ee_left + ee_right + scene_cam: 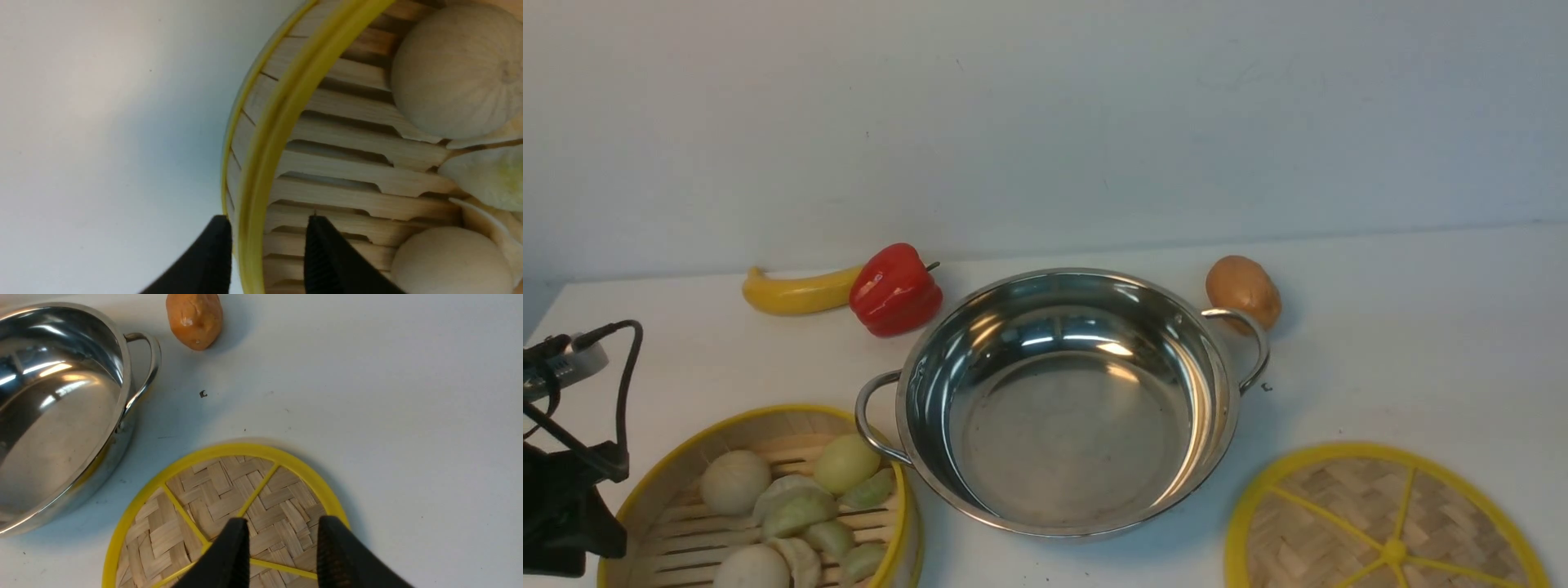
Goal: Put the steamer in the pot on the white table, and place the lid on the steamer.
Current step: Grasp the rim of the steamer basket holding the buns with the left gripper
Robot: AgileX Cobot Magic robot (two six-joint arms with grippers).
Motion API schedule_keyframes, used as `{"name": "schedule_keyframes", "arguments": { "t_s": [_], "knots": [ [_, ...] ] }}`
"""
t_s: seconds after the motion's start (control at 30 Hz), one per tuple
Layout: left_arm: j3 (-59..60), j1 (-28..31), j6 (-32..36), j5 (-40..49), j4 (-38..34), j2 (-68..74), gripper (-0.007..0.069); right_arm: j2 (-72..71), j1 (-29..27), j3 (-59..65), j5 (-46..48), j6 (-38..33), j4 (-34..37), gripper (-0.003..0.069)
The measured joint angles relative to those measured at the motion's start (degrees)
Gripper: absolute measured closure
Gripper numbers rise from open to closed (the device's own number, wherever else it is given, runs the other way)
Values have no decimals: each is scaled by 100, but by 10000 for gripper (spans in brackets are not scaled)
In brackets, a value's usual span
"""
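— What's on the left?
— The steamer [658, 490] sits on the white table [1380, 327]. The left gripper [268, 220] straddles its rim, jaws apart, unclamped.
— And rightward?
— The pot [1062, 425] at centre, then the lid [1339, 506] lying flat. The right gripper [284, 520] is above it, partly open, holding nothing.

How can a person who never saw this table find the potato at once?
Start at the big steel pot in the middle of the white table. Behind its right handle lies the potato. It alone is brown, unlike the red pepper and yellow banana.
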Motion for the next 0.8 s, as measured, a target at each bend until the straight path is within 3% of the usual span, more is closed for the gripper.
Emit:
{"name": "schedule_keyframes", "arguments": {
  "t_s": [0.33, 0.6, 0.8],
  "knots": [
    [0, 0, 0, 0, -5, 464, 388, 0, 0, 0, 0, -4, 0, 410],
    [-7, 0, -269, 0, 265, 468, 542, 0, 0, 0, 0, -6, 5, 410],
    [-7, 0, -310, -2, 414, 463, 552, 0, 0, 0, 0, -6, 5, 410]
  ]
}}
